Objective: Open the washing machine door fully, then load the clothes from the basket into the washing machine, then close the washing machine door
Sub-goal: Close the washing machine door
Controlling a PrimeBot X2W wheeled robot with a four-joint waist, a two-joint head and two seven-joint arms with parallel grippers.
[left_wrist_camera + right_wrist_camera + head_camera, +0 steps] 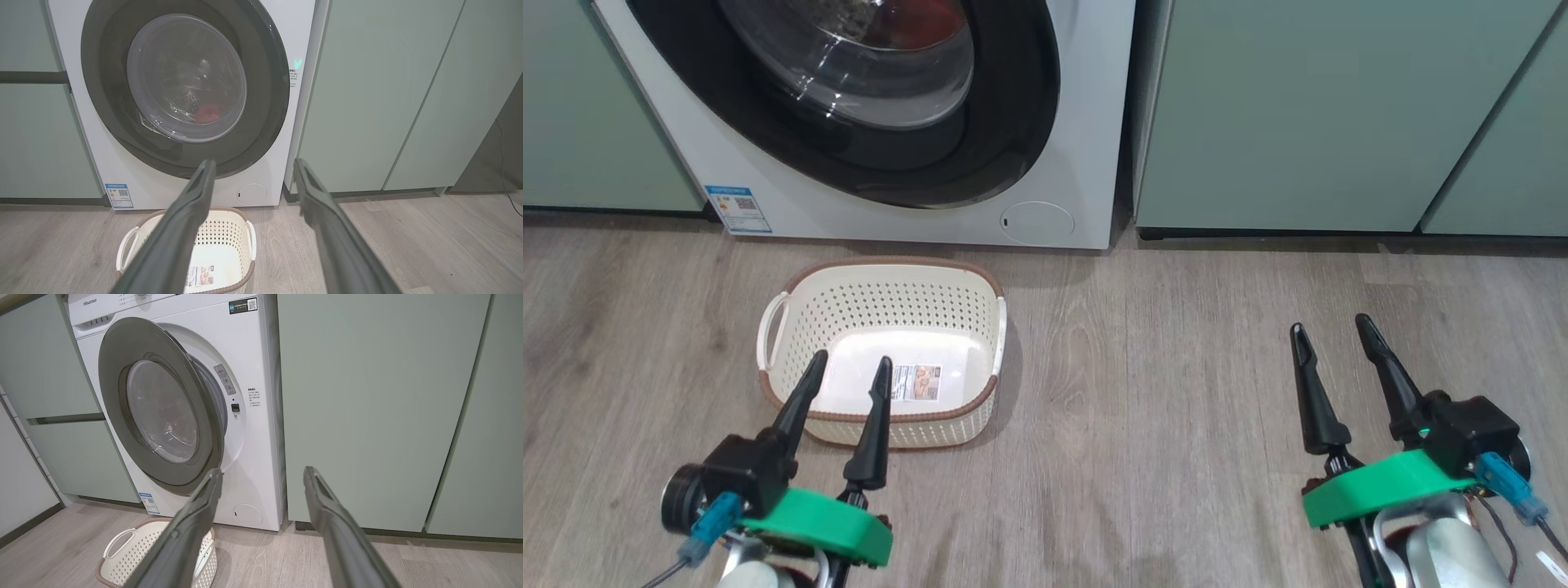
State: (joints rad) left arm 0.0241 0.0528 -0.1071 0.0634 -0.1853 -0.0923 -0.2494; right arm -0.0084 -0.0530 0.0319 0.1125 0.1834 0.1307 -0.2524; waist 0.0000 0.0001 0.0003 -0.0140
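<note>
The washing machine door (163, 412) stands ajar, its latch edge just off the washing machine (253, 457). Red clothes (206, 113) show through its glass, and the basket (882, 310) in front is empty. Loading looks done; latching remains. The left end effector (849, 359) and right end effector (1330, 323) are spread wide, holding nothing, with open floor (1143, 392) around them.

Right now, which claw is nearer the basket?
Left. The left claw sits at the basket, its open fingertips over the near rim in the head view. The right claw, also open, is well off to the basket's right, above the floor.
</note>
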